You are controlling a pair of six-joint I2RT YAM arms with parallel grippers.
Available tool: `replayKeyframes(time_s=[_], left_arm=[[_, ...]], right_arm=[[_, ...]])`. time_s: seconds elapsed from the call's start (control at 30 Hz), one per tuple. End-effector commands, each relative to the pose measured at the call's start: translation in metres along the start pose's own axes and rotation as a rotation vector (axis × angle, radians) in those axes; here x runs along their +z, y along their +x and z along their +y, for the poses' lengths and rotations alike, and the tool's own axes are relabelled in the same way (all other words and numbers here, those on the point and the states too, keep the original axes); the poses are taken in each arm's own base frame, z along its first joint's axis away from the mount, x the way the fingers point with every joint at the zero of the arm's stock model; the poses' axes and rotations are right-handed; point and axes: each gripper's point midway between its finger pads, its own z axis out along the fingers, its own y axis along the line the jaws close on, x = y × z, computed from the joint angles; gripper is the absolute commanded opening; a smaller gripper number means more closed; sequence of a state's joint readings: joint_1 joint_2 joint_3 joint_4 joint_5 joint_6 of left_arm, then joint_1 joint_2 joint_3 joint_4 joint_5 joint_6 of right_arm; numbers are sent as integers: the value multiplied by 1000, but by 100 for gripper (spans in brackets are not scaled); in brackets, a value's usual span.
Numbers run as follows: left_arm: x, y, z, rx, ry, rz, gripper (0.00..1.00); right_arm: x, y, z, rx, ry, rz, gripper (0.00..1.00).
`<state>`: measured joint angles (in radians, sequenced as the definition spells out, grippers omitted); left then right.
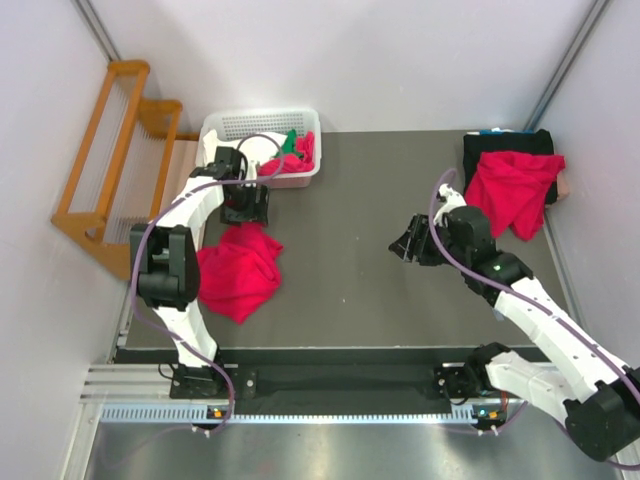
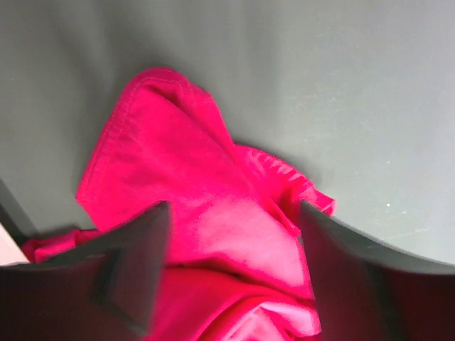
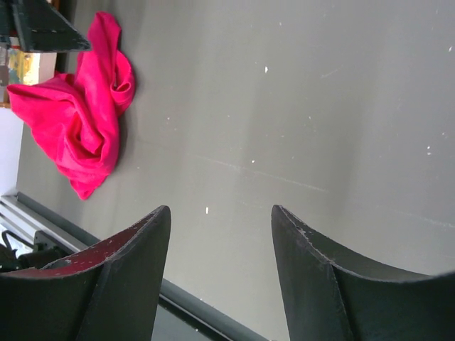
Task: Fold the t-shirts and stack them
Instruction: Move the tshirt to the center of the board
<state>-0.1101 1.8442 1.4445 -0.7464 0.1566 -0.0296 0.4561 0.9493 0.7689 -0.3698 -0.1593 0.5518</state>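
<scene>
A crumpled crimson t-shirt (image 1: 240, 270) lies on the dark table at the left. My left gripper (image 1: 246, 210) hangs just over its far edge, open; in the left wrist view the shirt (image 2: 206, 213) fills the space between the spread fingers (image 2: 135, 266), which do not pinch it. A second red t-shirt (image 1: 513, 190) lies on a black cloth at the back right. More red cloth (image 1: 300, 158) sits in the white basket. My right gripper (image 1: 408, 246) is open and empty over bare table at the middle right (image 3: 220, 213); its view shows the crumpled shirt (image 3: 82, 121) far off.
A white basket (image 1: 262, 125) at the back left also holds a green cloth (image 1: 289, 141) and a white cloth (image 1: 262, 150). A wooden rack (image 1: 105, 150) stands off the table's left side. A black cloth (image 1: 500, 145) lies under the back-right shirt.
</scene>
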Motion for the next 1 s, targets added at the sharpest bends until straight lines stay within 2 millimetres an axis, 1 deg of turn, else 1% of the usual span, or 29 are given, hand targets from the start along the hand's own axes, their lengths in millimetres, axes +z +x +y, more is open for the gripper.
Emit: replayKeyframes(time_s=[0.0,0.03,0.07,0.13,0.17,0.2,0.37,0.4,0.43,0.5,0.53,0.6,0.63,0.67,0.7,0.73,0.8,0.83,0.9,0.93,0.97], left_arm=[[1,-4,7,-14,-36,-1,84],[3,-4,8,-15,-40,2,86],[3,-6,8,-16,-44,2,86],[8,-6,12,-21,-72,12,84],[9,-8,13,-24,-86,12,77],[15,-5,18,-23,-114,29,74],[30,1,17,-21,-140,67,59],[30,-1,22,-21,-169,62,49],[30,-2,22,-21,-168,59,44],[29,-4,21,-19,-172,56,30],[28,-5,22,-18,-174,57,19],[27,-7,23,-14,-180,54,4],[25,-9,22,-14,-181,51,0],[23,-12,22,-16,-179,46,0],[16,-19,19,-11,-176,24,0],[7,-33,12,-1,-169,-15,0],[-14,-51,-3,26,-149,-60,0],[-32,-73,-27,72,-122,-126,0],[-57,-86,-59,156,-101,-176,0],[-65,-89,-96,232,-70,-204,0],[-81,-100,-118,273,-45,-254,0]], right_arm=[[-17,-28,22,-41,-56,-84,59],[-20,-30,24,-43,-62,-93,59],[-20,-30,23,-43,-60,-90,59],[-22,-30,23,-42,-61,-97,59],[-23,-32,25,-44,-64,-102,59],[-24,-33,25,-43,-63,-106,59],[-28,-35,27,-41,-71,-119,59],[-29,-36,28,-43,-73,-123,59],[-29,-35,27,-41,-73,-122,59],[-31,-36,28,-40,-72,-127,59],[-31,-36,28,-42,-72,-129,59],[-32,-38,27,-45,-69,-136,59],[-32,-38,27,-47,-69,-137,59],[-32,-38,28,-47,-70,-136,58],[-31,-37,26,-46,-67,-134,57],[-30,-36,26,-46,-66,-131,57],[-27,-34,24,-42,-64,-123,57],[-26,-33,24,-40,-65,-121,57],[-25,-34,24,-36,-66,-124,56],[-24,-34,25,-35,-66,-125,56],[-25,-36,25,-34,-66,-131,56]])
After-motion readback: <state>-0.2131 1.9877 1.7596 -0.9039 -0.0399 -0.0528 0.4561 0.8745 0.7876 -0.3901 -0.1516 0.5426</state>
